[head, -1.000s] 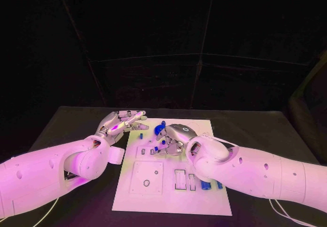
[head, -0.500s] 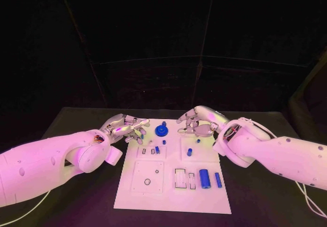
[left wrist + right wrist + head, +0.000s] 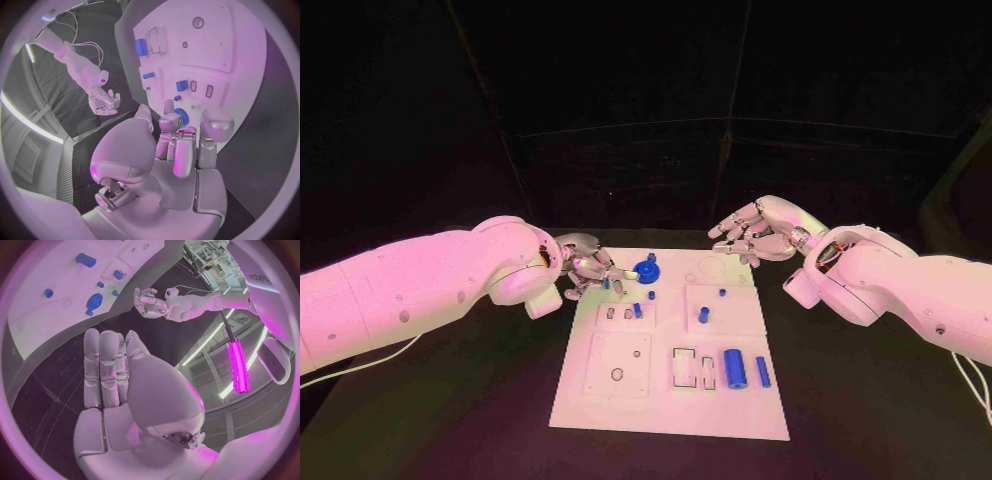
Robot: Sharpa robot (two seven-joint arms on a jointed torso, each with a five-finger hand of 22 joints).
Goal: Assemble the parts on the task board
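Observation:
The white task board (image 3: 661,400) lies in the middle of the black table. On its far end sits a round blue part (image 3: 646,270), with small blue parts (image 3: 704,316) below it and two blue cylinders (image 3: 733,372) at the near right. My left hand (image 3: 589,265) hovers at the board's far left corner, fingers loosely bent and holding nothing, just left of the round part (image 3: 181,116). Above the table past the board's far right corner, my right hand (image 3: 759,232) is raised with its fingers apart and empty. The right wrist view shows the board (image 3: 56,325) and round part (image 3: 95,301).
Rectangular slots (image 3: 682,368) and a square plate with a hole (image 3: 617,360) mark the board's near half. Bare black table (image 3: 862,380) lies on both sides of the board. A dark backdrop rises behind the table.
My right hand has lifted off the middle of the board and drawn back to its far right corner. My left hand has moved in toward the round blue part, fingers more bent.

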